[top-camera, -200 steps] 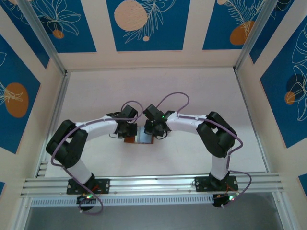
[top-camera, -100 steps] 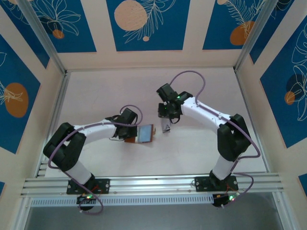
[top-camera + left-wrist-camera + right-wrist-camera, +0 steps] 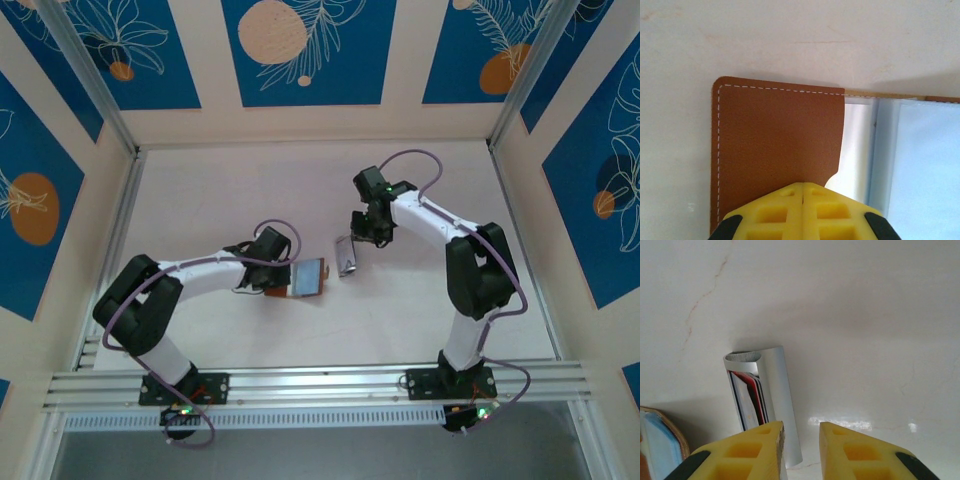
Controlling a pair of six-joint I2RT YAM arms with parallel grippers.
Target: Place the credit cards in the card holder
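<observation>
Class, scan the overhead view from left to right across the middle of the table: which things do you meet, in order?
Brown card holder → silvery case with cards inside → right end effector.

Our left arm [image 3: 200,268] reaches toward 3 o'clock, with the left gripper [image 3: 803,187] closed tight. Our right arm [image 3: 430,218] stretches toward 10 o'clock, with the right gripper [image 3: 801,426] jaws slightly apart.

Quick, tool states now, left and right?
Left tool: closed, tips over the card holder's brown flap.
Right tool: slightly open, empty, near the silver card case.
</observation>
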